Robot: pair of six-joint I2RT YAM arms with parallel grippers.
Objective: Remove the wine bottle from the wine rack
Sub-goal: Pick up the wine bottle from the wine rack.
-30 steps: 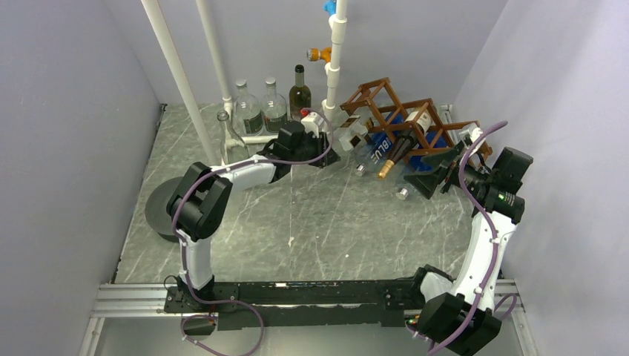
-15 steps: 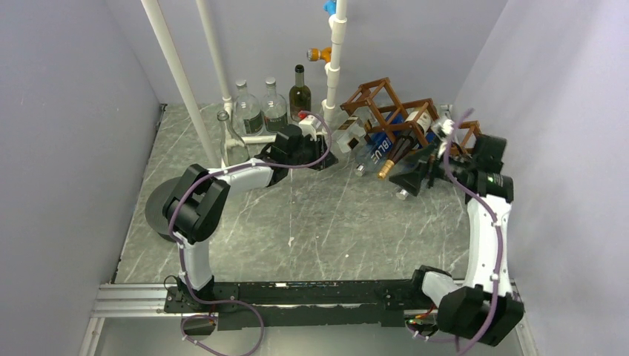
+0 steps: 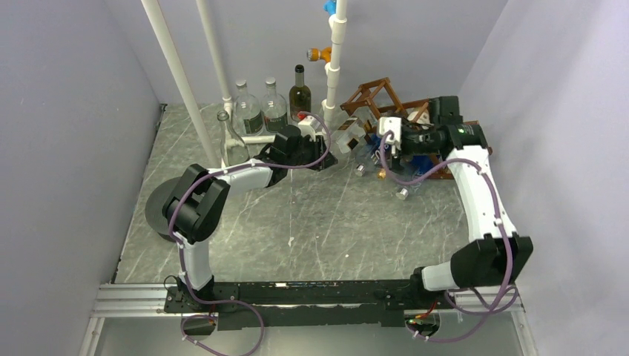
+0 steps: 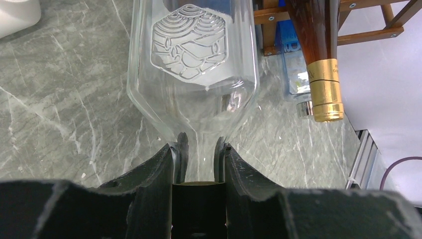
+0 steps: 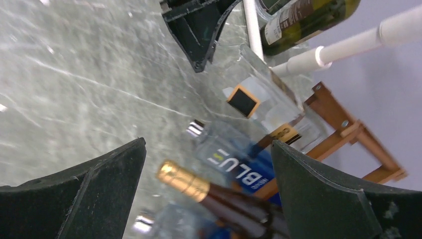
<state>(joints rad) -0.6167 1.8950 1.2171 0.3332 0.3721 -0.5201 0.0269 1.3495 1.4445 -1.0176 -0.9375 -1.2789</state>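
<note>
Grey marble table [image 3: 311, 215], lilac walls. Rack [image 5: 343, 124] at back right, bottles lying in cells. Left gripper [image 4: 199, 152] pinching neck of clear bottle [image 4: 194, 64], fingers pressed on glass. Bottle's base toward rack's left end, possibly inside cell; hard to tell from above. Right gripper [image 5: 208, 144] spread wide, hovering over brown bottle [image 5: 199, 186], not touching. Brown bottle in rack, gold-capped neck sticking out over table, blue bottle [image 5: 239, 167] just beside.
</note>
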